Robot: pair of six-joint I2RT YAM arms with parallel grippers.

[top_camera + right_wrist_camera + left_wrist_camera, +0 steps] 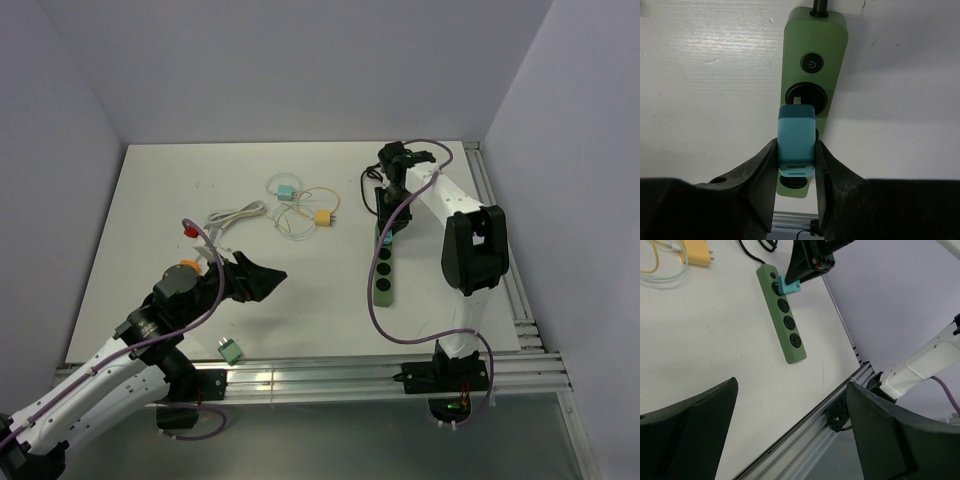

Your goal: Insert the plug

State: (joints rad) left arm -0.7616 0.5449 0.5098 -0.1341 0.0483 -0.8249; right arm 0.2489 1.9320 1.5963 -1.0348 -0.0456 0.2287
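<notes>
Tabletop [150, 200], white, carries a green power strip [384, 272] lying lengthwise near its right side. Left gripper [270, 278] hovers over the near-left area, jaws released and spread wide around nothing. Right gripper [796, 150] has its jaws clenched on a cyan plug [796, 135] at the socket nearest the strip's button; a prong visible.
</notes>
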